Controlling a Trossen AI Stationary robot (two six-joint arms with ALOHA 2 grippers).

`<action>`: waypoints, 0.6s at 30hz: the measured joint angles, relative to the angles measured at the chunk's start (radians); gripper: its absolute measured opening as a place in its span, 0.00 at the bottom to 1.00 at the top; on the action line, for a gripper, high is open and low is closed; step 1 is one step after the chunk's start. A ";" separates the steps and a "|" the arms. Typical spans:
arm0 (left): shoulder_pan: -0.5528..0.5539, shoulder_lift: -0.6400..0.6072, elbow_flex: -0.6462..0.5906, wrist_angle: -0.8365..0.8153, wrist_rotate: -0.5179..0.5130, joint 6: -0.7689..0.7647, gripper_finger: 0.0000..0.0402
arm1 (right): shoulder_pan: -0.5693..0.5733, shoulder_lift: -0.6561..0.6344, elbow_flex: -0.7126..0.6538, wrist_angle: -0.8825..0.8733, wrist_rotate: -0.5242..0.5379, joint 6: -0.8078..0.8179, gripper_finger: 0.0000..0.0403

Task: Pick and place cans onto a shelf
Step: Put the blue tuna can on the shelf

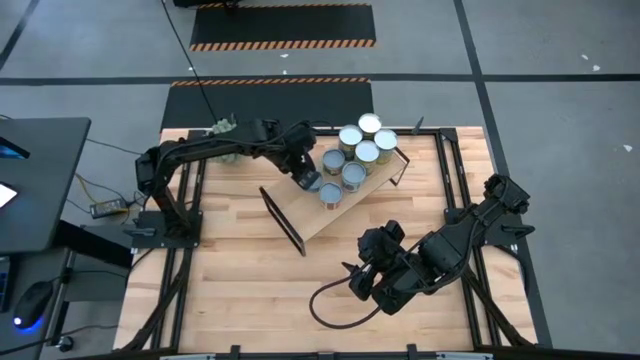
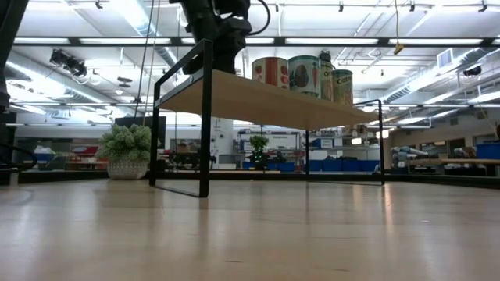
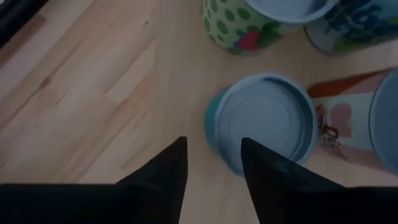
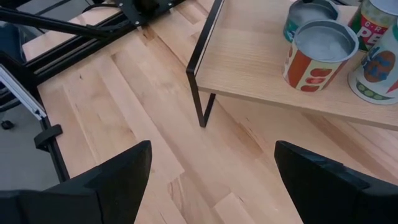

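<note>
While its fingers stand narrowly apart, the left hand (image 3: 211, 163) hovers just beside a teal can (image 3: 264, 121) on the shelf (image 1: 330, 215).

cans (image 1: 358, 150) crowd one shelf (image 1: 300, 212) end, rest bare

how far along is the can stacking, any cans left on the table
Nearly done, it seems: about seven cans stand on the shelf. The left gripper hangs over the shelf beside the teal can, fingers apart, not gripping it. The right gripper waits open over the table. No cans show on the table.
</note>
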 joint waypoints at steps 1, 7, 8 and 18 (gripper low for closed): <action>0.000 0.000 0.001 -0.004 0.000 0.012 0.39 | 0.000 0.000 0.000 0.000 0.000 0.000 0.86; -0.002 0.000 0.001 -0.051 0.003 0.048 0.37 | 0.000 0.000 0.000 0.000 0.000 0.000 0.86; -0.005 0.000 0.001 -0.059 0.007 0.052 0.37 | 0.000 0.000 0.000 0.000 0.000 0.000 0.86; -0.043 -0.001 0.001 -0.122 0.019 0.073 0.36 | 0.000 0.000 0.000 0.002 -0.001 0.000 0.86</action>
